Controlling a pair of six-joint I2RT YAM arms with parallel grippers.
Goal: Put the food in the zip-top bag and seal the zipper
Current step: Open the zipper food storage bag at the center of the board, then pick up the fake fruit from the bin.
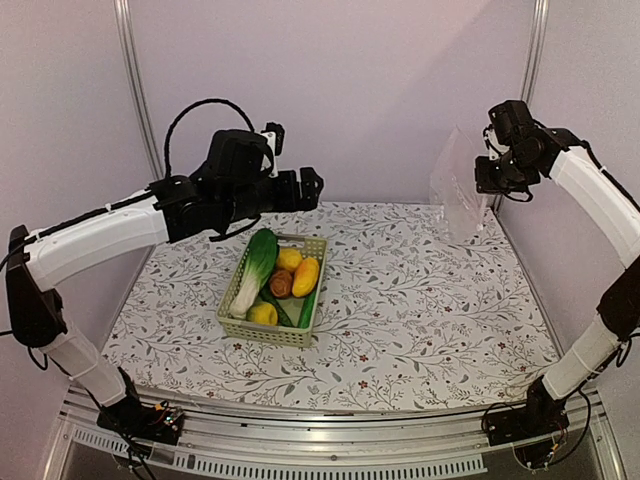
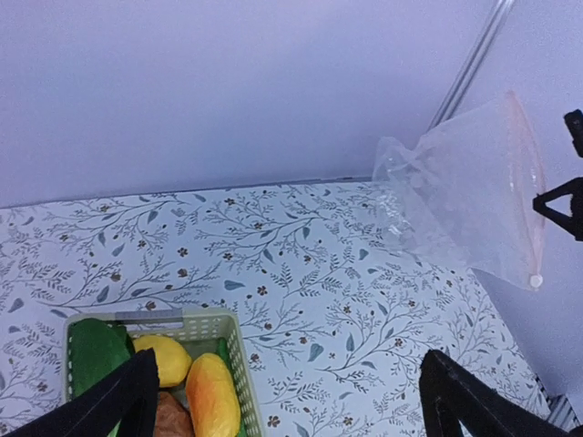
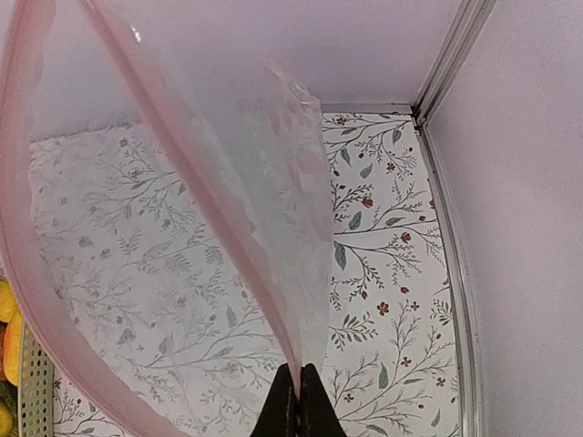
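The food lies in a pale green basket (image 1: 232, 300) left of the table's middle: a leafy green (image 1: 255, 262), a lemon (image 1: 289, 259), an orange oblong piece (image 1: 306, 276), a reddish-brown round one (image 1: 281, 283) and a cucumber (image 1: 305, 305). My left gripper (image 1: 293, 162) hovers open above the basket's far end, nothing between its fingers (image 2: 474, 401). At the back right, my right gripper (image 3: 299, 401) is shut on the zip-top bag (image 1: 460, 195), holding it off the table. The zipper (image 3: 182, 173) splits into two pink strips, so the bag's mouth gapes.
The back wall stands close behind both grippers. A metal post (image 1: 533, 60) runs up the back right corner beside the bag, and another (image 1: 135, 90) at the back left. The flowered tablecloth (image 1: 420, 310) covers the table between basket and bag.
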